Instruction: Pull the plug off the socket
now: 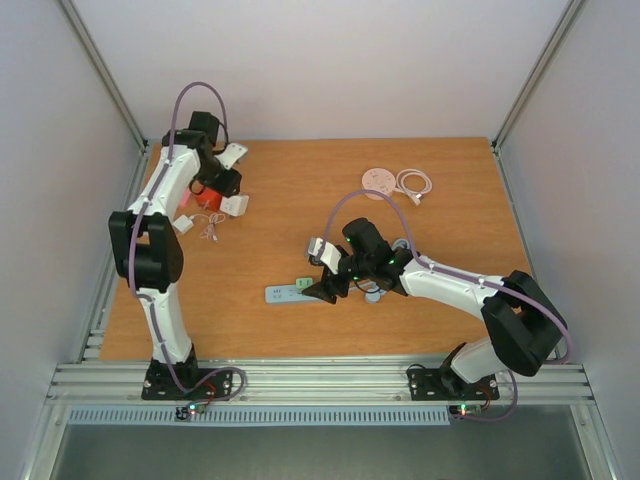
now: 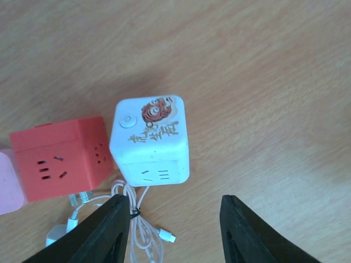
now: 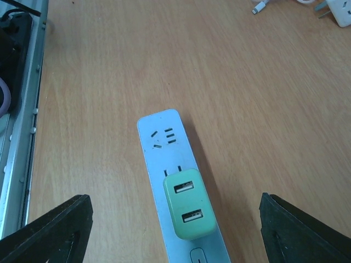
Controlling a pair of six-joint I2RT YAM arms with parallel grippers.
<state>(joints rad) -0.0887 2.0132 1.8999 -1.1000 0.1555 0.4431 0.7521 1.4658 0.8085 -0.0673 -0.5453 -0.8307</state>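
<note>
The green two-port USB plug [image 3: 189,204] sits on the white power strip socket [image 3: 164,139], with two dark slits showing just above its top edge. In the top view the plug [image 1: 303,284] and strip [image 1: 282,293] lie in the middle front of the table. My right gripper [image 3: 175,205] hangs over them, open, with one finger on each side of the strip and touching nothing; it also shows from above [image 1: 326,288]. My left gripper [image 2: 174,205] is open at the far left [image 1: 228,185], above a white cube socket [image 2: 151,139], with nothing between its fingers.
A red cube socket [image 2: 57,159] stands against the white cube, with a pink object [image 2: 8,183] beyond it and a bundled white cable [image 2: 140,230] under the left fingers. A round white disc [image 1: 379,181] and coiled cable [image 1: 414,183] lie far right. A metal rail [image 3: 24,109] borders the table.
</note>
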